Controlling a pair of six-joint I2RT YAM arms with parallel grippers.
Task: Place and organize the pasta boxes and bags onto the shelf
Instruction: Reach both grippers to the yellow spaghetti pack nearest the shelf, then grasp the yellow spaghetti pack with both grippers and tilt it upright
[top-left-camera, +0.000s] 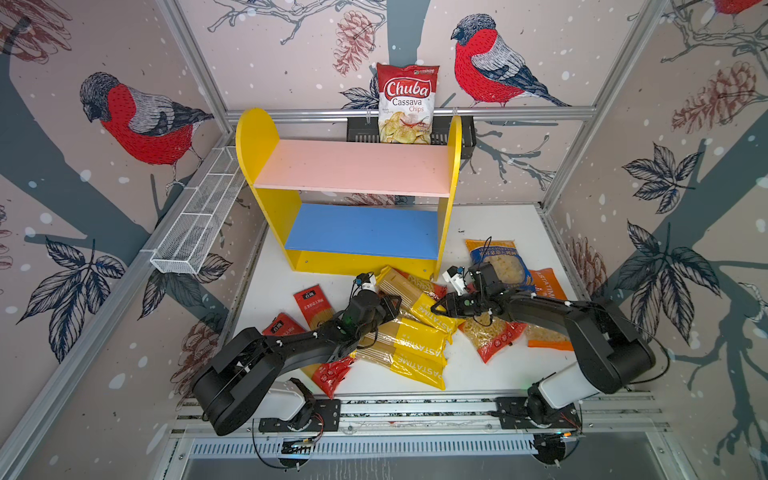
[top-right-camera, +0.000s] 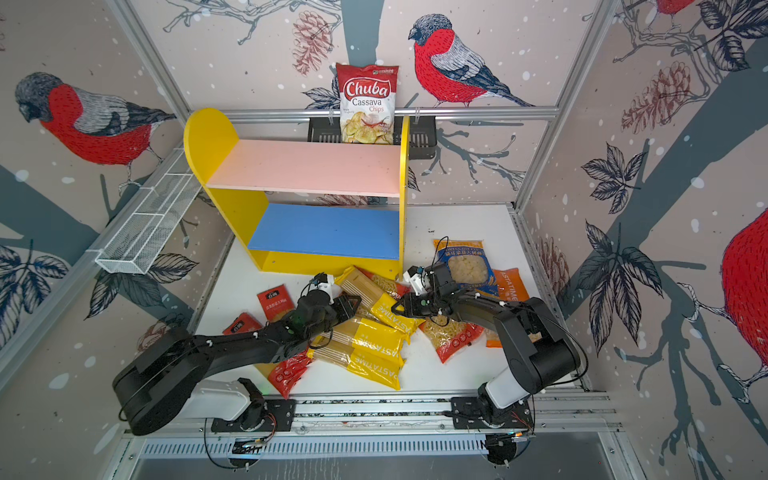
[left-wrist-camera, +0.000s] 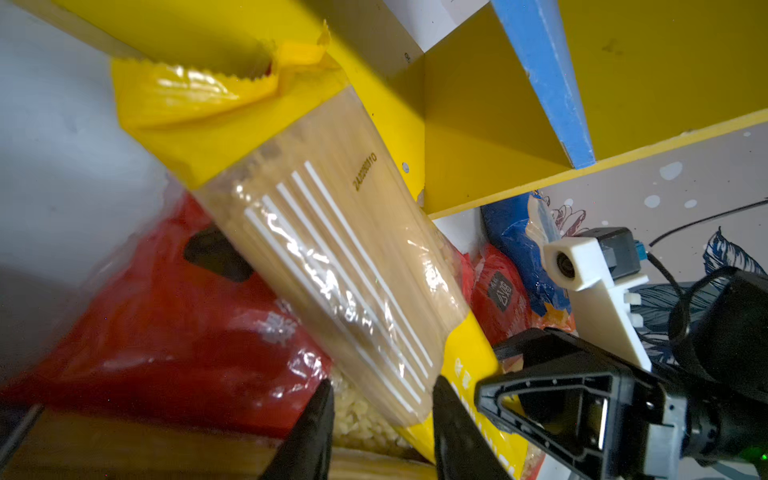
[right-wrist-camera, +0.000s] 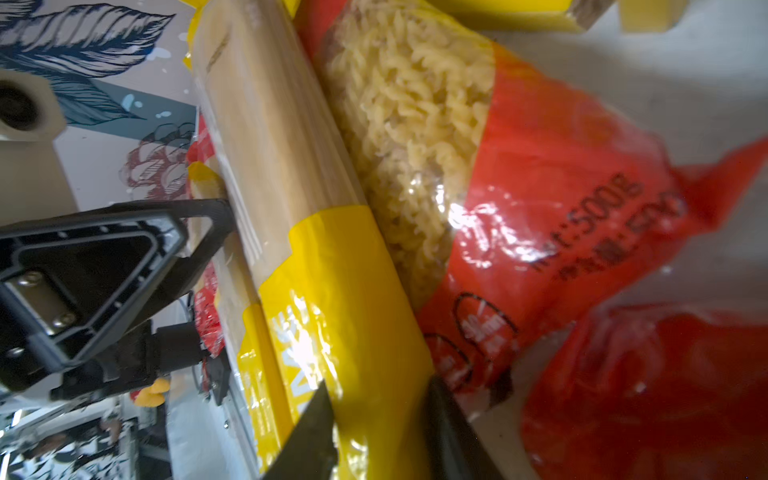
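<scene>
The right pincer (right-wrist-camera: 378, 388) is closing on one yellow PASTATIME spaghetti pack (top-left-camera: 411, 297), near side of the shelf (top-left-camera: 353, 166).

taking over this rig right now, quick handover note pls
Left gripper: jaws part open beside the edge of a long yellow spaghetti pack; not gripping it.
Right gripper: jaws either side of the same pack; grip not certain.
Things: the other packs lie on the white table in front of the shelf, with the blue bag and orange bag on the right.
Done: nothing; both shelf boards are bare.
Left: every pack, probably starting with this yellow one.
</scene>
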